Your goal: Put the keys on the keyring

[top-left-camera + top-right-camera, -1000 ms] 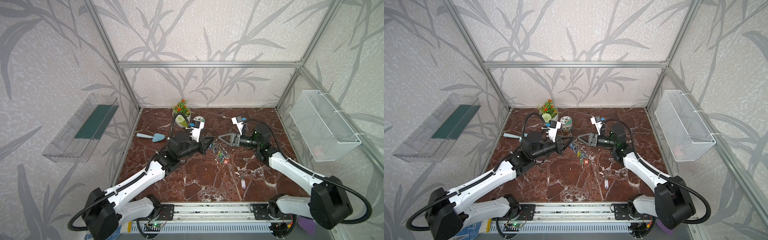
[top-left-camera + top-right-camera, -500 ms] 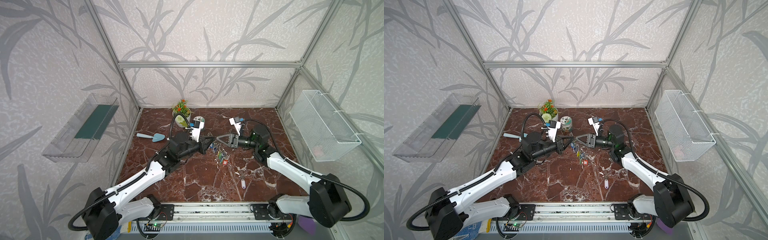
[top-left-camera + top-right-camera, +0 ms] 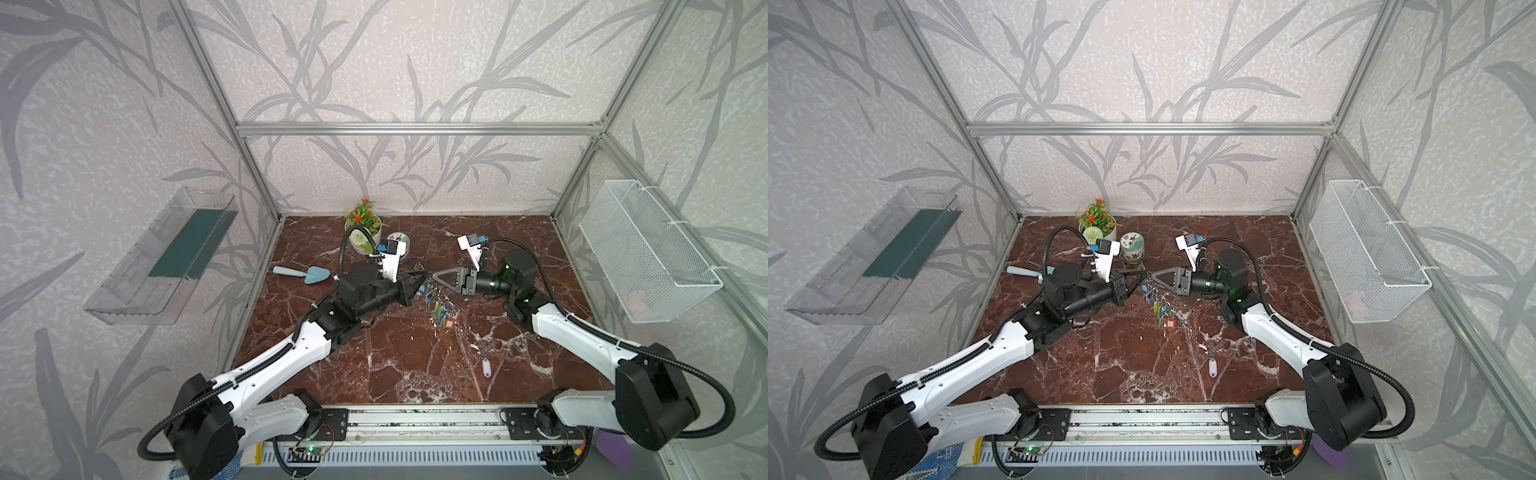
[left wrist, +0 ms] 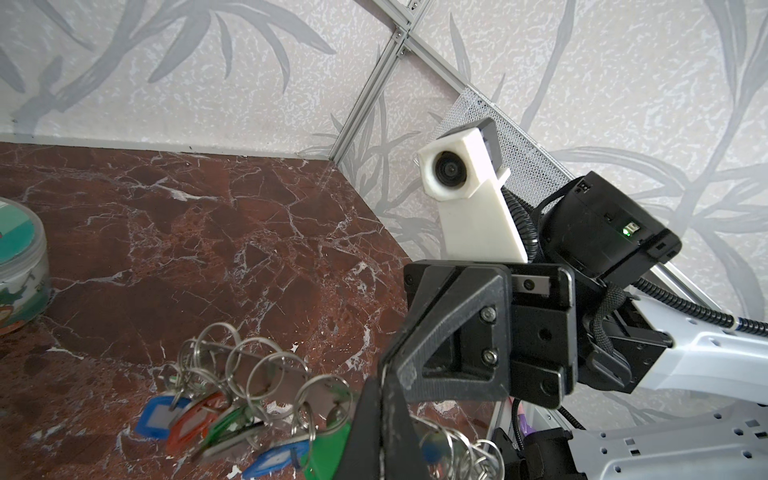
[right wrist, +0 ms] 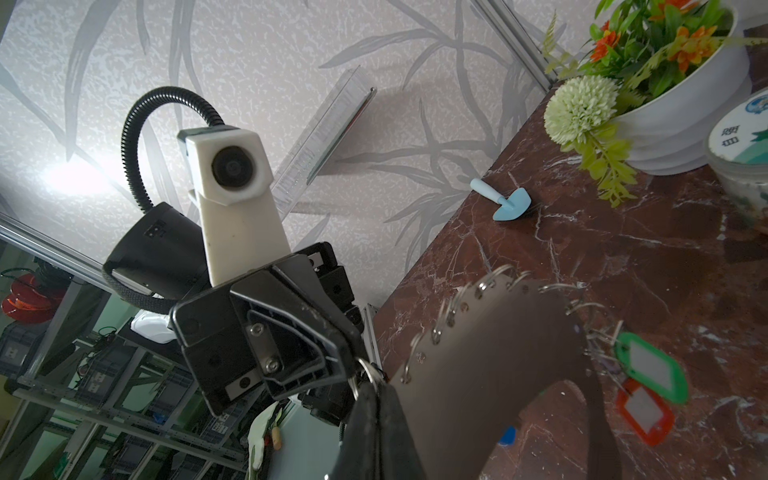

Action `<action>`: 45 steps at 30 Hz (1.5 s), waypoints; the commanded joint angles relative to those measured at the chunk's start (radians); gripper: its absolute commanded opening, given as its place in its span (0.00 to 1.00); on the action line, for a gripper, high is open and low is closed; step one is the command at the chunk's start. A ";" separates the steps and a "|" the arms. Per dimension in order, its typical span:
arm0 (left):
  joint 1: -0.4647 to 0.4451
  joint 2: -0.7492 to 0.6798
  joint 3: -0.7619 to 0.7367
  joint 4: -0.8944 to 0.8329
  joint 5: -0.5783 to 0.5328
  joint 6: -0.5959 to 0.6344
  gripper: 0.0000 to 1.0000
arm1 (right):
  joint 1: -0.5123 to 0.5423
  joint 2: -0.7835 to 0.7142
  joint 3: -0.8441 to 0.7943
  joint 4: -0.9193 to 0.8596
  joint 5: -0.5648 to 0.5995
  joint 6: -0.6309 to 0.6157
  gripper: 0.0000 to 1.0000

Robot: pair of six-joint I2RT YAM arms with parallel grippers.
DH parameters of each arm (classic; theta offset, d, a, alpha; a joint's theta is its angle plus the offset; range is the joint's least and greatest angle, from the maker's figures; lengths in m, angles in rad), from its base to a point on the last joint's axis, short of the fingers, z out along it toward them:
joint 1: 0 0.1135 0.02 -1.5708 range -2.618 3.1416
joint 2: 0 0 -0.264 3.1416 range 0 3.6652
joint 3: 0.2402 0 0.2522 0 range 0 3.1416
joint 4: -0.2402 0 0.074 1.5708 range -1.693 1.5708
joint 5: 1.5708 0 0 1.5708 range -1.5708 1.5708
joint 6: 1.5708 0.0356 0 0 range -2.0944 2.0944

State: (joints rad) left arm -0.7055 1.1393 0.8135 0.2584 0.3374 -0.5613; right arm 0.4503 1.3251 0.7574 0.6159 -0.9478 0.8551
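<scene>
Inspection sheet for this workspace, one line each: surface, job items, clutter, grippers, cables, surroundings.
Surface: red-brown marble tabletop, white-veined.
Job's things: keyring held up between the two arms, coloured tags hanging. The keys, with a pale tag, lie loose on the tabletop nearer the front, apart from it.
Clutter: flower pot, round tin and blue trowel, all toward the back.
Grippers: left gripper and right gripper are both shut on the keyring, tip to tip.
Cables: a black corrugated cable loops above each wrist; no snag seen.
Surroundings: clear shelf on one side wall, white wire basket on the opposite one.
</scene>
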 commanded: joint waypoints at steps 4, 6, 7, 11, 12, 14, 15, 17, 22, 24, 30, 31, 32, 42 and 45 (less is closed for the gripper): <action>-0.008 0.002 0.000 0.094 0.038 -0.004 0.00 | 0.007 0.008 0.001 0.047 -0.010 0.015 0.00; -0.008 0.003 -0.004 0.094 0.041 -0.006 0.00 | 0.006 0.005 0.004 0.036 -0.004 0.007 0.00; -0.008 -0.001 -0.006 0.092 0.045 -0.008 0.00 | 0.006 0.002 0.006 0.022 0.002 -0.002 0.00; -0.006 -0.015 -0.008 0.067 0.051 -0.022 0.00 | 0.005 -0.013 0.009 -0.024 0.035 -0.037 0.00; -0.006 -0.020 -0.008 0.055 0.047 -0.024 0.00 | 0.005 -0.016 0.010 -0.033 0.042 -0.046 0.00; -0.007 -0.030 -0.008 0.026 0.023 -0.025 0.00 | 0.004 -0.021 0.011 -0.043 0.048 -0.055 0.00; -0.006 -0.035 -0.006 0.005 0.008 -0.025 0.00 | 0.005 -0.024 0.012 -0.046 0.050 -0.057 0.00; -0.004 -0.045 -0.004 -0.018 -0.007 -0.029 0.08 | 0.005 -0.031 0.011 -0.050 0.058 -0.062 0.00; 0.009 -0.065 -0.004 -0.062 -0.037 -0.053 0.21 | 0.003 -0.046 0.013 -0.061 0.066 -0.069 0.00; 0.020 -0.074 -0.006 -0.081 -0.057 -0.067 0.23 | 0.003 -0.048 0.014 -0.062 0.064 -0.070 0.00; 0.087 -0.099 -0.047 -0.081 -0.032 -0.121 0.30 | 0.002 -0.049 0.016 -0.061 0.064 -0.071 0.00; 0.093 -0.099 -0.054 -0.067 0.006 -0.123 0.33 | 0.000 -0.049 0.014 -0.056 0.063 -0.071 0.00; 0.094 -0.097 -0.057 -0.053 0.048 -0.121 0.36 | 0.001 -0.049 0.014 -0.054 0.062 -0.071 0.00; 0.123 -0.021 -0.088 0.095 0.293 -0.139 0.50 | -0.001 -0.056 0.004 0.012 0.028 -0.060 0.00; 0.149 0.019 -0.096 0.186 0.334 -0.187 0.51 | -0.002 -0.058 -0.001 0.029 0.016 -0.054 0.00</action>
State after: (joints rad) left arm -0.5785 1.1343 0.7284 0.3279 0.5983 -0.7006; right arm 0.4515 1.3102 0.7544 0.5354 -0.8967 0.7963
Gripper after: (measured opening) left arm 0.505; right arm 0.050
